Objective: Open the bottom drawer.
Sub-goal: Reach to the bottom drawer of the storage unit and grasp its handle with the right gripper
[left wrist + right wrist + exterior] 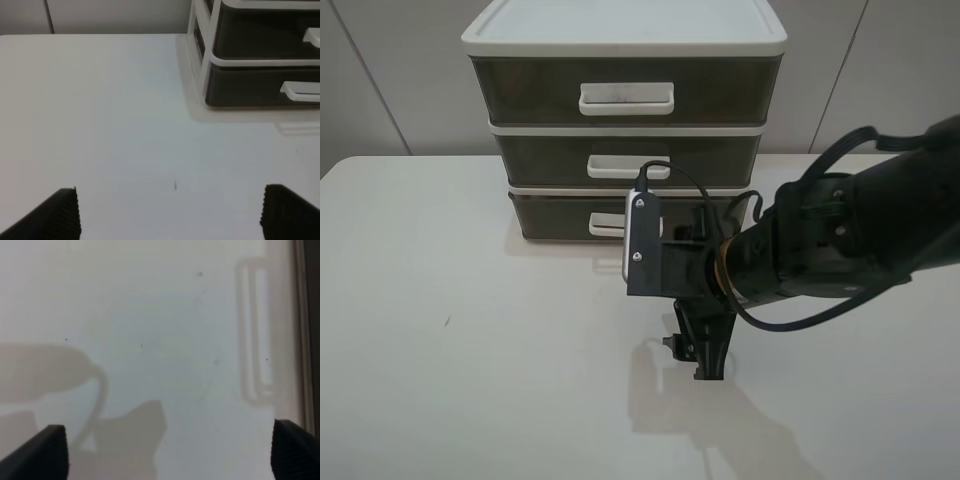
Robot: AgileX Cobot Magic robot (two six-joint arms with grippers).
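The bottom drawer [555, 215] sat shut at the back of the table [440, 350]. Just before it, the right gripper [703, 352] pointed down, fingers wide. The left gripper [170, 215] was spread wide too.

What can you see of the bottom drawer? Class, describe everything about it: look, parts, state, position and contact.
The bottom drawer is wide, shallow, smoky-brown translucent plastic with a white loop handle. It sits shut and level, lowest of three in the white-framed unit, which stands on the white table. The right arm hides part of the handle in the high view. The right claw hangs open in front of the drawer, not touching it.
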